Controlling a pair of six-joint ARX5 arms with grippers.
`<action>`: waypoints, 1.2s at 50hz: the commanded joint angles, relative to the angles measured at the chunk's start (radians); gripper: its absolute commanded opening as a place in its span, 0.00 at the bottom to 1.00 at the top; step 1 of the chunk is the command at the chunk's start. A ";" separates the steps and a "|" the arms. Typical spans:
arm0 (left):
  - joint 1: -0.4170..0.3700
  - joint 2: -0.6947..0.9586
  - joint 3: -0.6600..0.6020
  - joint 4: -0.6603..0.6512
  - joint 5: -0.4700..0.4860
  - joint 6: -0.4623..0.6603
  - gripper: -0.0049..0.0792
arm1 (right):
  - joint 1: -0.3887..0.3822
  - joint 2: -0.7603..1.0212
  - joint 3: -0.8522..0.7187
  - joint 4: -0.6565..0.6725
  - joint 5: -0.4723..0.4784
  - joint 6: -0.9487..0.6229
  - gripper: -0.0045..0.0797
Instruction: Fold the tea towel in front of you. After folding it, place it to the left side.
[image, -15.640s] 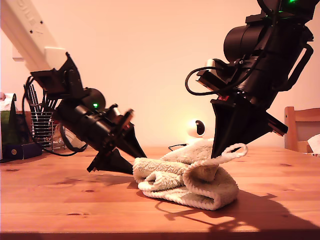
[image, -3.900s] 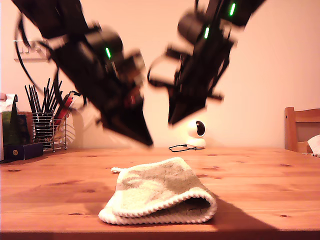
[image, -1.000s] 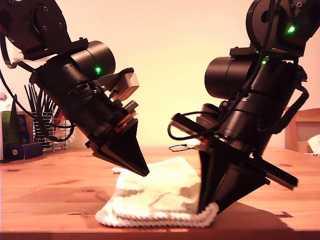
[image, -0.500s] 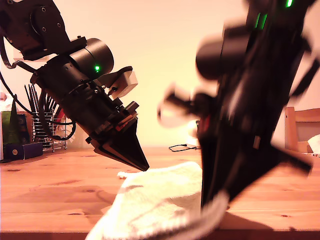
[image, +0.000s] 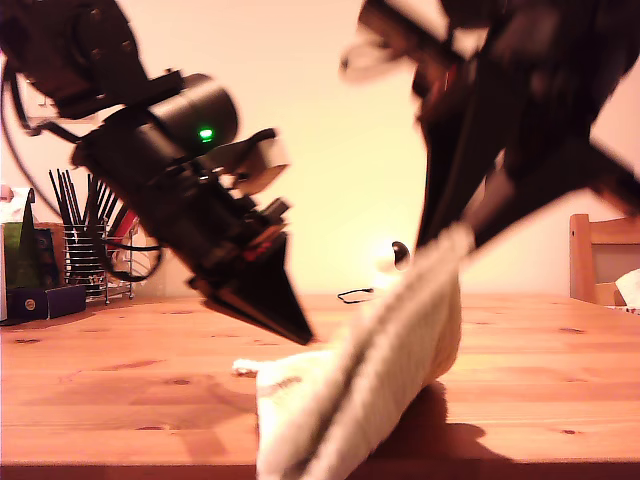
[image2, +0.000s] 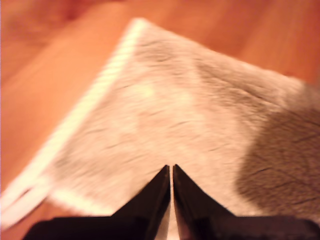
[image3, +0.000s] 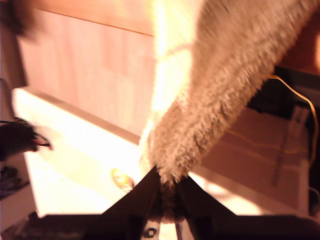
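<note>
Small cream-white fluffy terry tea towel (image: 385, 370): soft, light, limp; best gripped by its ribbed hem. Second gripper (image3: 167, 187) clamps one corner aloft; first gripper (image2: 170, 172) jaws closed, empty.

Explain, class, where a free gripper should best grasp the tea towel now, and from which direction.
Probably the ribbed hem at the low corner of the tea towel on the table, coming from above. My second gripper already lifts the opposite end, so that corner lies flat and exposed beside my first gripper.
</note>
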 joint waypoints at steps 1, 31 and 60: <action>-0.032 0.021 -0.016 0.008 0.007 -0.006 0.03 | 0.002 0.006 -0.014 0.008 -0.004 0.012 0.04; -0.086 0.072 -0.016 -0.069 0.070 0.011 0.03 | -0.157 0.006 0.024 0.105 -0.023 0.006 0.04; -0.191 0.072 -0.016 -0.101 0.265 0.005 0.03 | -0.295 0.006 0.034 0.108 -0.043 -0.066 0.04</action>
